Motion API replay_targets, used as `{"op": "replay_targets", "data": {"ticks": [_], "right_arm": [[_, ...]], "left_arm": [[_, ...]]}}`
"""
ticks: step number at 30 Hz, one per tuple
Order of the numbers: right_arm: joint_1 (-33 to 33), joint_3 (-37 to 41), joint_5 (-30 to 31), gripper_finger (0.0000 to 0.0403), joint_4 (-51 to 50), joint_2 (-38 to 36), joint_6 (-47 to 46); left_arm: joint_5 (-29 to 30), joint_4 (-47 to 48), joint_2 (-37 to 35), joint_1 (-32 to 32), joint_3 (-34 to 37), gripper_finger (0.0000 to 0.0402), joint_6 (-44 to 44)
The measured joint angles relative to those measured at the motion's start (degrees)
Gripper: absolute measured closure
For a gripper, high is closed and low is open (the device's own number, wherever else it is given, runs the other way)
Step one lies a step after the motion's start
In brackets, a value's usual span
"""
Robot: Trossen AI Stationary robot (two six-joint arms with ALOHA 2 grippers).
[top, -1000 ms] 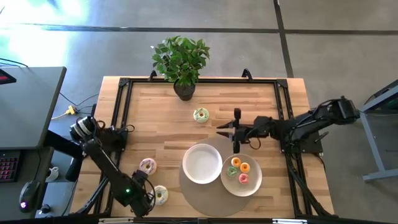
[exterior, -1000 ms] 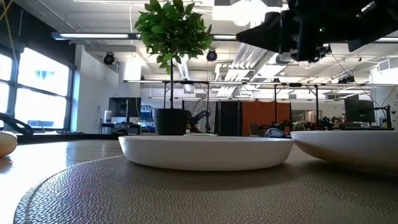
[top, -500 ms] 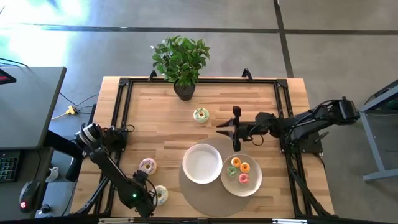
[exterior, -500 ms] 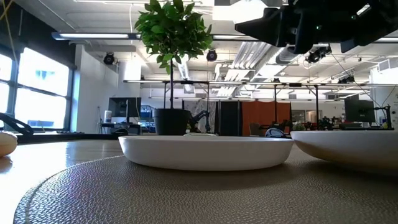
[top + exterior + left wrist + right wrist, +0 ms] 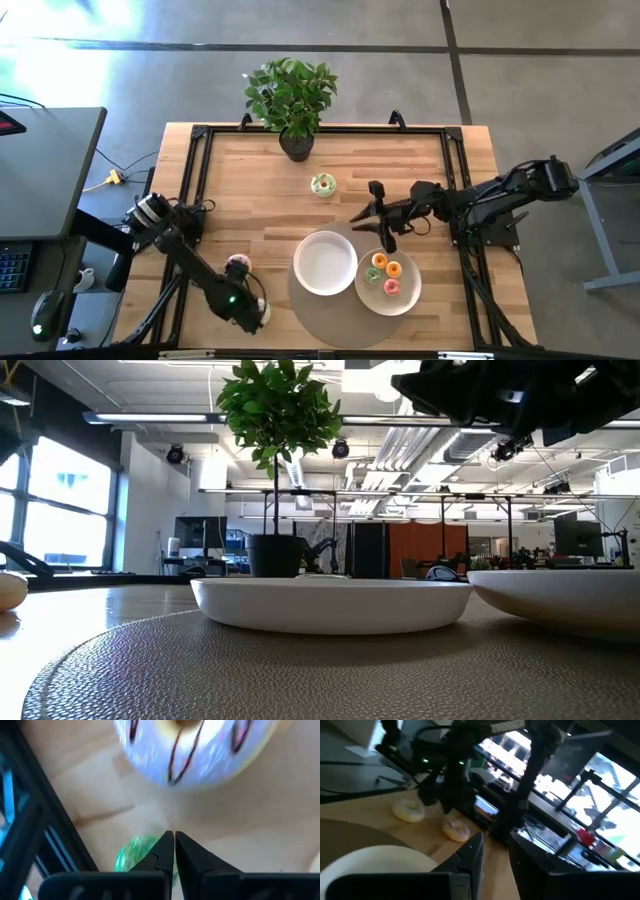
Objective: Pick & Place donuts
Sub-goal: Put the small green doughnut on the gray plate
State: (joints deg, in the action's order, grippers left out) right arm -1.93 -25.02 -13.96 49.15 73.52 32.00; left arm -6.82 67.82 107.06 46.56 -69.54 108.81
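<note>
Donuts (image 5: 384,273) on right plate (image 5: 405,296)

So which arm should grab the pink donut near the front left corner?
Left. Its gripper hovers beside the pink donut, fingers shut. The right gripper is across the table, by the plate of donuts.

Left gripper (image 5: 255,312) low at the near-left table edge, jaws closed; right gripper (image 5: 372,213) mid-table, jaws spread.
</note>
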Motion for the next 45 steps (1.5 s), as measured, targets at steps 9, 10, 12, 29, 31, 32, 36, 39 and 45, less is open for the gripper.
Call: {"op": "replay_targets", "data": {"ticks": [9, 10, 12, 29, 31, 32, 36, 39, 45], "right_arm": [[0.02, 0.0, -1.32, 0.0316, -0.53, 0.0, -9.02], [0.02, 0.0, -1.36, 0.0316, -1.04, 0.0, -11.21], [0.02, -0.02, -1.69, 0.0316, -2.9, 0.0, -14.92], [-0.1, -0.02, -2.76, 0.0316, -6.49, 0.0, -3.43], [-0.11, 0.0, -2.77, 0.0315, -3.48, 0.0, -0.44], [-0.11, 0.0, -2.77, 0.0315, -1.83, 0.0, 0.58], [-0.09, 0.0, -2.75, 0.0315, 4.3, 0.0, 3.38], [-0.09, 0.0, -2.75, 0.0316, 6.27, 0.0, 4.35], [0.07, 0.0, -2.75, 0.0316, 6.29, 0.0, 4.47]], "left_arm": [[1.52, 2.29, -3.98, -9.02, -3.85, 0.0395, -23.38], [-0.17, 2.8, -3.96, -9.71, -4.08, 0.0395, -26.19], [-5.76, 3.11, -3.84, -10.43, -3.9, 0.0394, -30.07], [-13.21, -4.38, -2.96, -1.47, -3.76, 0.0272, -12.44], [-10.72, -3.79, -2.96, -0.31, -3.76, 0.026, -8.29], [-10.54, -3.25, -2.96, 0.35, -3.76, 0.0257, -6.26], [-10.68, -1.13, -2.94, 2.39, -3.74, 0.0256, 2.22], [-10.55, -1.69, -2.92, 4.05, -3.74, 0.0258, 7.09], [-9.94, -2.8, -2.92, 7.98, -3.74, 0.0259, 15.34]]}}
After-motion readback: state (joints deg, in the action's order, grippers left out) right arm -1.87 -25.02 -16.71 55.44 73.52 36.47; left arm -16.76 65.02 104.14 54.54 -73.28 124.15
